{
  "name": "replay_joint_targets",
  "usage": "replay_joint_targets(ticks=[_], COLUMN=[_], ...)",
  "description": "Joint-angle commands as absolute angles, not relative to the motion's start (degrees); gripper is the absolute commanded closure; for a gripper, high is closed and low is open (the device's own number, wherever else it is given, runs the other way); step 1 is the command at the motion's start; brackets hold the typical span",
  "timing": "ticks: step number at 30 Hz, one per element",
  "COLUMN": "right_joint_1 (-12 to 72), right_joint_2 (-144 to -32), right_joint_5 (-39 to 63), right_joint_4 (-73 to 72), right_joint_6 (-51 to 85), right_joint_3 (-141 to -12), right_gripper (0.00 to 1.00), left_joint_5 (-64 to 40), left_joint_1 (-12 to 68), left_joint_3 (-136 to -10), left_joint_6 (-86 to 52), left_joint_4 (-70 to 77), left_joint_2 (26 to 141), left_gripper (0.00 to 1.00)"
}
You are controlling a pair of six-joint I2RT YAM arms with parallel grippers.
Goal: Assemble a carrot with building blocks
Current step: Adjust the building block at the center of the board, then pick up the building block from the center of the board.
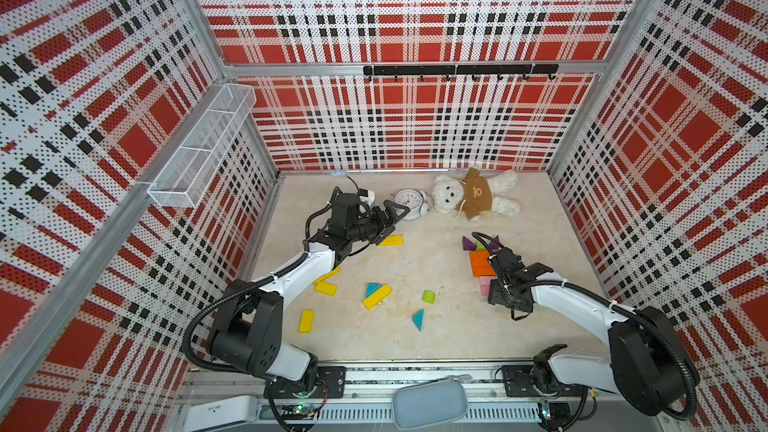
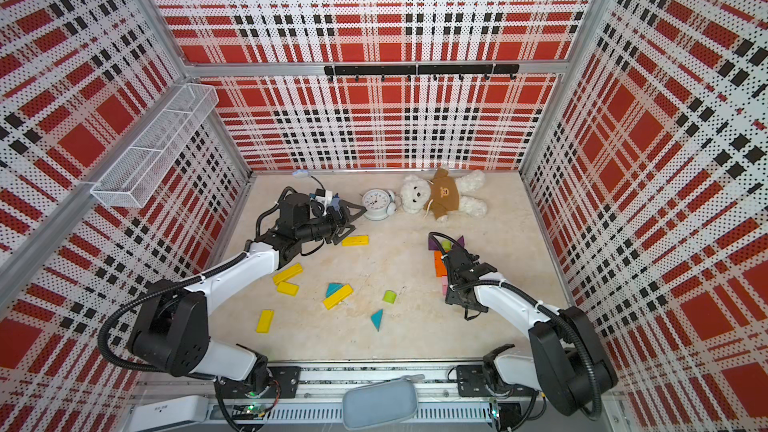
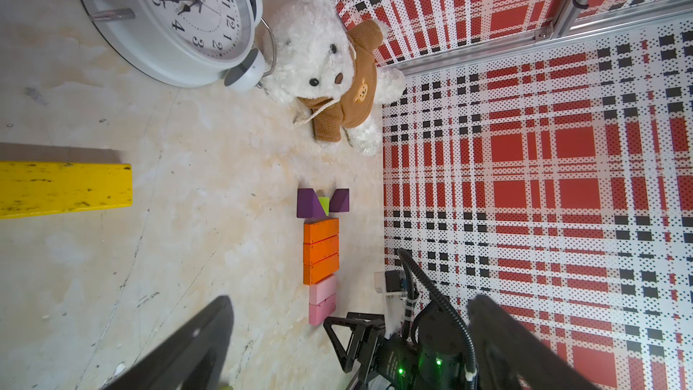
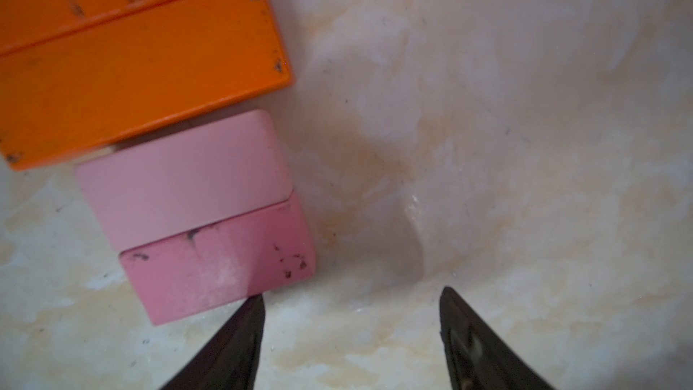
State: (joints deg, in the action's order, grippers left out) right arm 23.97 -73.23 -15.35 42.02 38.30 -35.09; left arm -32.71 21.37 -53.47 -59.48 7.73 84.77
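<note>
The carrot [image 3: 321, 249] lies at the middle right of both top views. It is made of 3 orange bars [image 1: 478, 264], 2 pink bars [image 3: 321, 300] at the narrow end, and 2 purple triangles [image 3: 308, 202] flanking a lime stub [image 3: 324, 205] at the leafy end, each piece against the next. Loose building blocks lie at lower centre: 5 yellow bars [image 1: 376, 296], 2 teal triangles [image 1: 418, 320] and a loose lime stub [image 1: 429, 296].

The right gripper [image 4: 352, 294] hangs low over the table [image 1: 457, 338] with its jaws apart and nothing between them. 1 tip is at the darker pink bar's corner, though we cannot tell whether it touches. The left gripper [image 1: 394, 221], at upper centre, is spread wide and empty beside a yellow bar.

We judge the pieces light, stiff and hard. Their smooth, chipped paint would let them slide on the polished top, so a nudge could shift the whole row. We would take a bar across its narrow width at mid-length. We would hold a triangle by its 2 flat faces, not its slopes.

The wire basket [image 1: 199, 147] on the wall at upper left has 3 compartments. We see nothing in them.
</note>
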Motion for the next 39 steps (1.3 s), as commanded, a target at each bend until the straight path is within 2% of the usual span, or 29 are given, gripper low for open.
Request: replay_joint_targets(ticks=[1,6,11,16,21,24,25,29,39], right_joint_1=[23.72,26.07,34.86,50.04,61.63,63.96,64.22,64.93,65.99], right_joint_2=[-73.15,-68.25,-64.48,-74.47,-85.54,-90.16,-91.21,-93.35,-99.37], right_joint_5=[-15.67,-13.65,-14.80,-15.24,-11.26,-10.82,-8.97,-6.59,-2.41], right_joint_4=[41.84,44.30,47.51,47.26,44.39,42.36,41.02,36.57,33.70], right_joint_6=[37.61,35.05,36.01,38.95,43.34,46.65,47.94,50.27,52.53], right_joint_3=[-35.24,-36.91,-43.73,-53.79,-61.25,-62.07,-61.55,-60.06,-61.65], right_gripper=[0.26,0.28,0.35,0.41,0.41,0.39,0.36,0.35,0.40], left_joint_5=[-32.79,-32.87,-31.96,-31.46,-31.73,-31.86,-31.49,-29.74,-29.79], left_joint_1=[21.80,20.13,13.14,5.99,4.09,3.55,3.23,1.72,0.79], left_joint_3=[-53.98,-54.06,-53.79,-53.89,-54.06,-54.15,-54.00,-52.90,-52.70], left_joint_6=[-58.82,-58.74,-59.03,-59.19,-59.22,-59.28,-59.41,-60.52,-61.24], left_joint_4=[9.14,9.14,8.51,7.30,6.94,6.88,6.77,6.33,5.98], left_joint_2=[84.31,83.98,82.93,82.32,82.38,82.46,82.41,82.35,83.58], left_gripper=[0.00,0.01,0.00,0.01,0.00,0.01,0.00,0.01,0.00])
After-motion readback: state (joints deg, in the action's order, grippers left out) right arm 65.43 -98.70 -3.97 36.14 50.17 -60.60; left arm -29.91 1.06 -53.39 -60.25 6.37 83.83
